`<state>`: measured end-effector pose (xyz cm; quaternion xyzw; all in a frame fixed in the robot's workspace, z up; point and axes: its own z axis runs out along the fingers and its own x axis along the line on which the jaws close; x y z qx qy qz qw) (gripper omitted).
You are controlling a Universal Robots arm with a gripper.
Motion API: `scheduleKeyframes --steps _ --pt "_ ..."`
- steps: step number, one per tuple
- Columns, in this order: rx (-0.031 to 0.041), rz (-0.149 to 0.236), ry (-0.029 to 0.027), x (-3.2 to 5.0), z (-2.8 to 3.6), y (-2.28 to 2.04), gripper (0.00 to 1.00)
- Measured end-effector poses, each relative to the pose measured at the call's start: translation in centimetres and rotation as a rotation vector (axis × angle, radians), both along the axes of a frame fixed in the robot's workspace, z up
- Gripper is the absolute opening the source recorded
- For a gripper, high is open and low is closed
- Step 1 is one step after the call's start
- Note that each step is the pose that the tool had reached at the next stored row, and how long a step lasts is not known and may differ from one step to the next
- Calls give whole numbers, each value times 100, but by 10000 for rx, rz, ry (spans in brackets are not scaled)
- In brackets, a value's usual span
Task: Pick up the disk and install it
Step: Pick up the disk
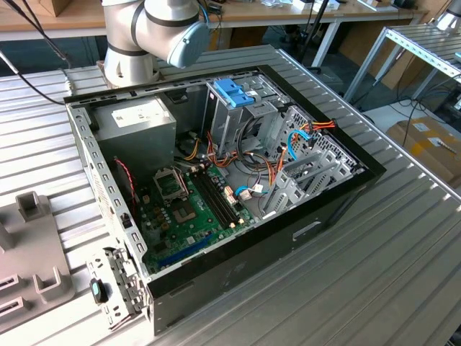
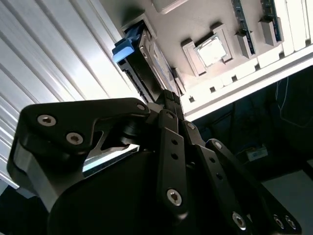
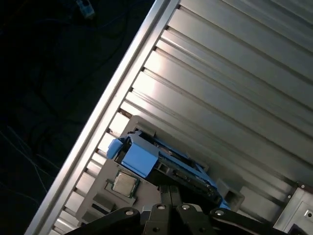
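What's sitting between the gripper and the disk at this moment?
Nothing. In both wrist views the gripper reaches right up to the disk in its grey holder, with no object between them.

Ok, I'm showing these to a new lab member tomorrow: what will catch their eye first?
The open computer case lies in the middle of the exterior view, its green motherboard laid bare. In both wrist views, the disk with its light-blue carrier stands out against the grey fixture holding it, with the black claw close up to it.
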<state>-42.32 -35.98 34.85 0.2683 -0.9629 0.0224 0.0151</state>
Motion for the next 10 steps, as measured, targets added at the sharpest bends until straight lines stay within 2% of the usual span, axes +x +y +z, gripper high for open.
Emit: scheduleKeyframes --steps 10 --pt "-16 1928 0 0 -1 0 11"
